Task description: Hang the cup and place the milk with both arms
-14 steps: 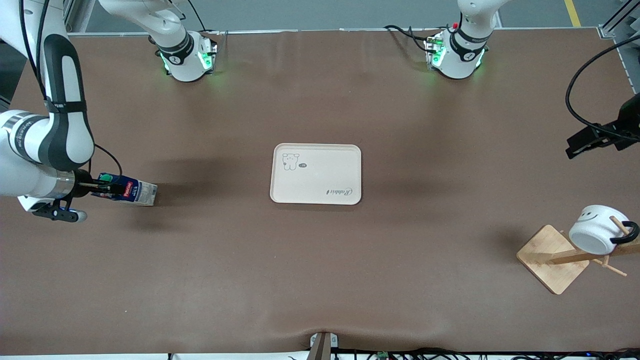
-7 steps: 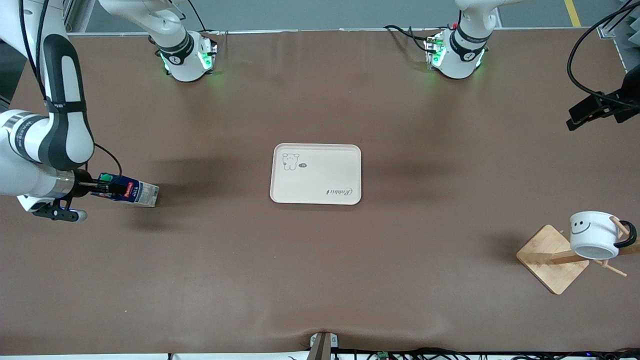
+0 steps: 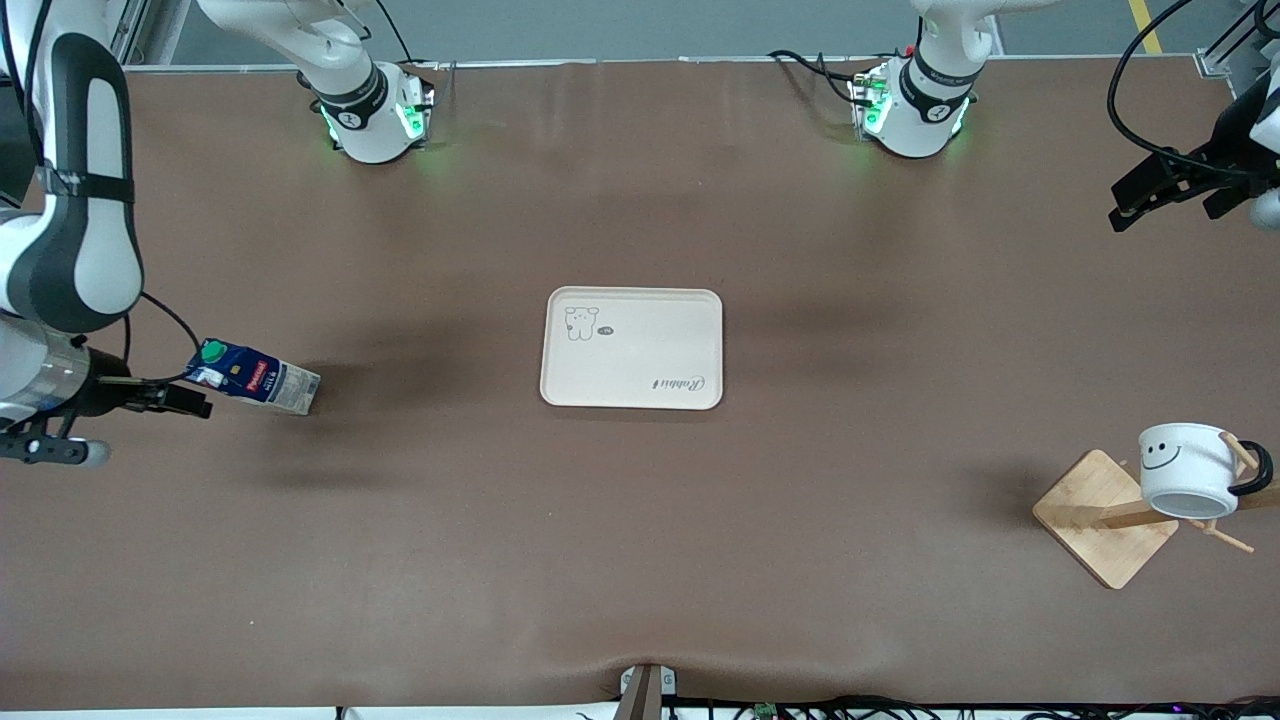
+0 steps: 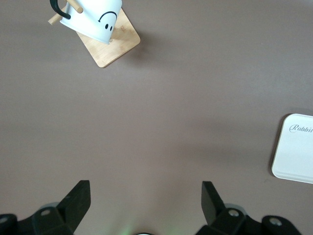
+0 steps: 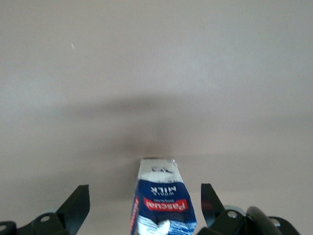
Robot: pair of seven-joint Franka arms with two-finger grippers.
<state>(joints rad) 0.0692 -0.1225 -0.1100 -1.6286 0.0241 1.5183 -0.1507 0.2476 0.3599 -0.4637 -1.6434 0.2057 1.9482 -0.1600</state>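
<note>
Brown table (image 3: 640, 560) with two white Franka arms based along its robot edge. At the centre lies a cream rectangular tray (image 3: 632, 348) printed with a small bear and the word "Rabbit". Toward the left arm's end, nearer the front camera than the tray, stands a wooden mug rack (image 3: 1105, 517) on a square bamboo base; the white smiley-face cup (image 3: 1187, 468) hangs from one of its pegs by the black loop handle, mouth tilted downward. Toward the right arm's end, the dark-blue milk carton (image 3: 255, 377) with a green screw cap stands on the table, well apart from the tray. The right gripper (image 3: 170, 397) is just beside the carton at its cap end, jaws spread wide and holding nothing. The left gripper (image 3: 1165, 190) hangs over the table at the left arm's end, jaws fully apart and empty.
</note>
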